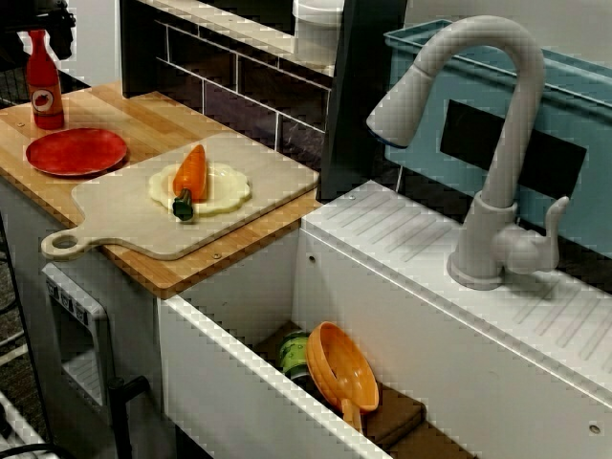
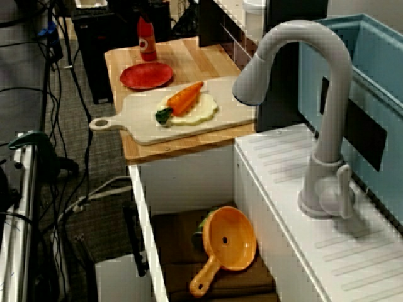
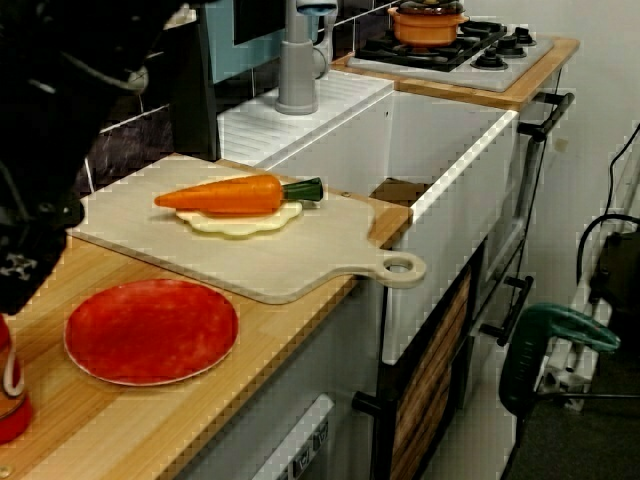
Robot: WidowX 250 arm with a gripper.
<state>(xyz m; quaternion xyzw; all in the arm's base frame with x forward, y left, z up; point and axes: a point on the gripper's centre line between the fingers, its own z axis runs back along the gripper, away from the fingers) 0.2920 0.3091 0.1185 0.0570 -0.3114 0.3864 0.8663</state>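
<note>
My hand [image 3: 50,180] is only a dark blur at the left of the view along the table [image 1: 143,120], and I cannot tell whether it is wide or narrow. Nearest it stands the glossy red bottle [image 1: 44,81], with a flat round red plate [image 1: 76,151] just past that. Farther from the hand, a smooth orange carrot [image 1: 191,172] lies on a pale scalloped dough disc [image 1: 225,191]. The disc sits on a light board [image 1: 124,215], whose ringed handle overhangs the table's front edge. I see bare wood behind the plate.

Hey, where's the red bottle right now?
In the view from above, the red bottle stands upright at the picture's far left on the wooden counter, just behind the red plate and away from the cutting board.
</note>
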